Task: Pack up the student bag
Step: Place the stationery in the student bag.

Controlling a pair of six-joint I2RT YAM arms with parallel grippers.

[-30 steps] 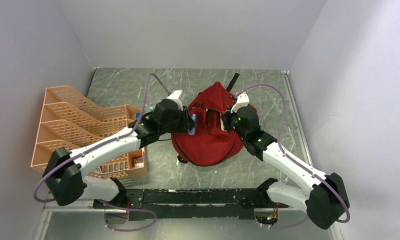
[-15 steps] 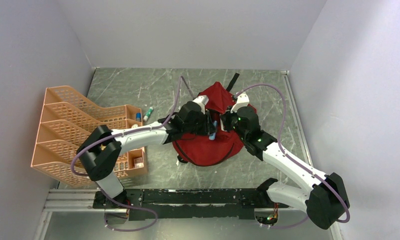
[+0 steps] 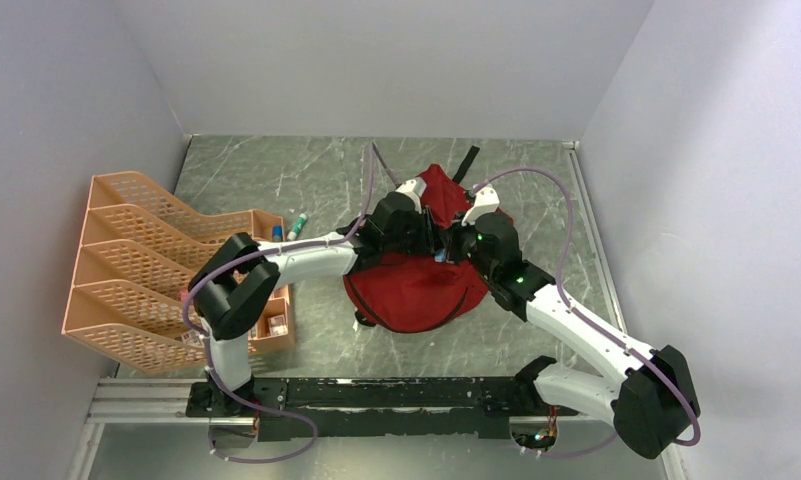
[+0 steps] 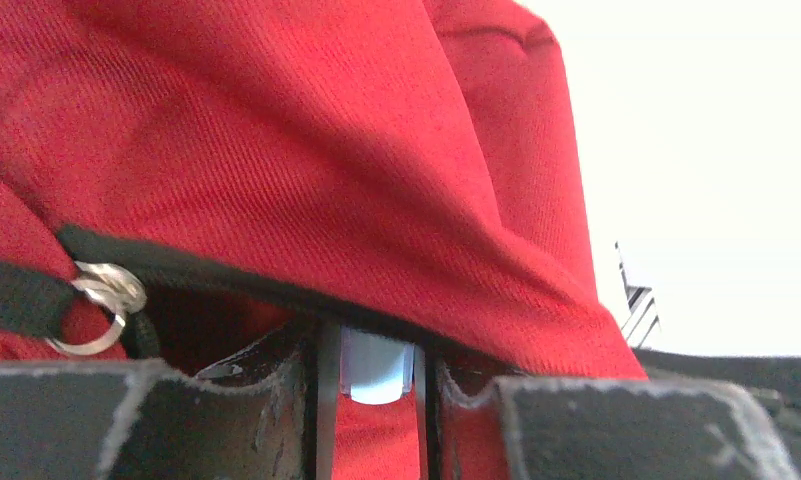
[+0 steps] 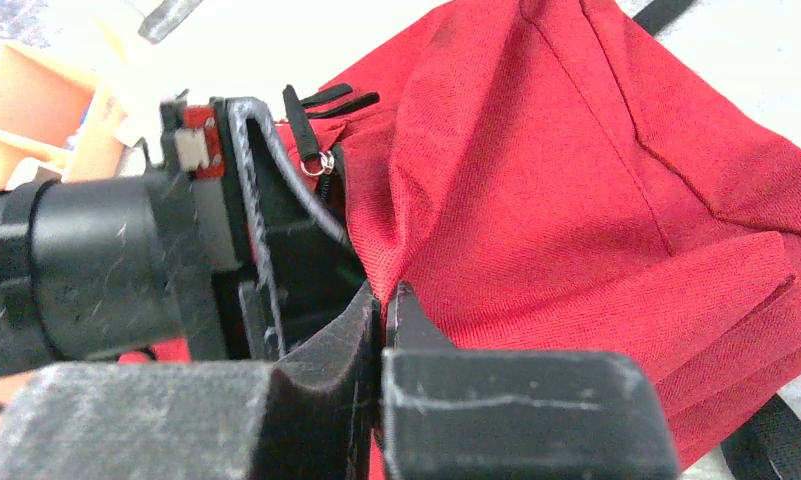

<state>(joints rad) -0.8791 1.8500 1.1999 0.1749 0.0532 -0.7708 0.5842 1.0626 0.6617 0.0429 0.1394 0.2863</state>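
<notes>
The student bag point(image 3: 416, 292), red with black trim, lies in the middle of the table. My right gripper point(image 3: 460, 238) is shut on the fabric edge of its opening point(image 5: 426, 240) and holds that edge up; the fingertips point(image 5: 384, 300) pinch the red cloth. My left gripper point(image 3: 434, 246) reaches in from the left to the mouth of the bag. It is shut on a small pale blue tube point(image 4: 376, 368), which sits between the fingers point(image 4: 374, 345) just under the black-edged lip of the bag point(image 4: 276, 150). The bag's inside is dark and hidden.
An orange mesh organiser point(image 3: 146, 250) stands at the left, with small items in its front compartment point(image 3: 276, 325). A marker point(image 3: 296, 227) lies on the table beside it. A black strap point(image 3: 466, 160) trails behind the bag. A zipper pull ring point(image 4: 96, 305) hangs at the opening.
My left arm has swung right from the bag's left edge to its opening, carrying the pale blue tube. The right gripper has kept its hold on the bag's edge.
</notes>
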